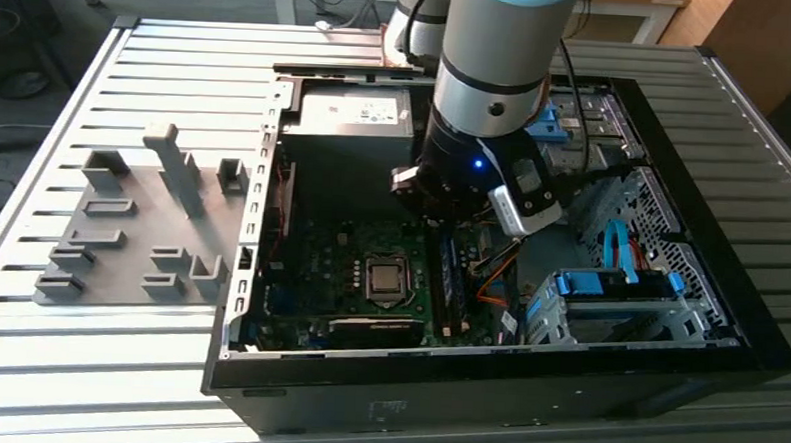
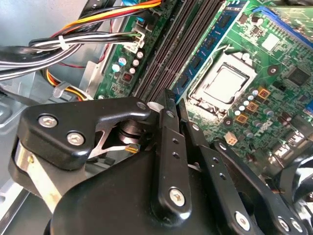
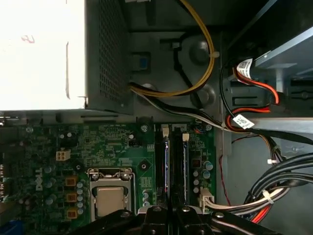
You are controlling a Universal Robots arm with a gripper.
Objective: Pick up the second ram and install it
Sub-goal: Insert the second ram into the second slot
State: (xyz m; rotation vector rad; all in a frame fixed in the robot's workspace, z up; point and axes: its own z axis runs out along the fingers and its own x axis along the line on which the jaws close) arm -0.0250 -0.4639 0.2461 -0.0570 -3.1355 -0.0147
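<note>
A blue-green ram stick [image 2: 215,41] with black chips stands upright in the motherboard slot beside the CPU socket [image 2: 222,83]. It also appears edge-on as the ram stick [image 3: 166,166] and as the ram stick [image 1: 449,274]. I cannot tell whether it is the second ram. The neighbouring slot [image 3: 185,166] also seems filled, but I cannot be sure. My gripper [image 2: 173,100] is inside the case, almost shut, its tips just over the near end of the slots with most likely the ram stick between them. In the first wrist view the gripper [image 3: 169,211] lines up with the two slots.
The open black computer case [image 1: 711,325] lies on a slatted metal table. A grey slotted holder [image 1: 142,220] stands at the exterior view's left. Cable bundles [image 2: 68,44] run close beside the gripper. The power supply [image 3: 44,54] and the blue drive cage [image 1: 620,286] flank the motherboard.
</note>
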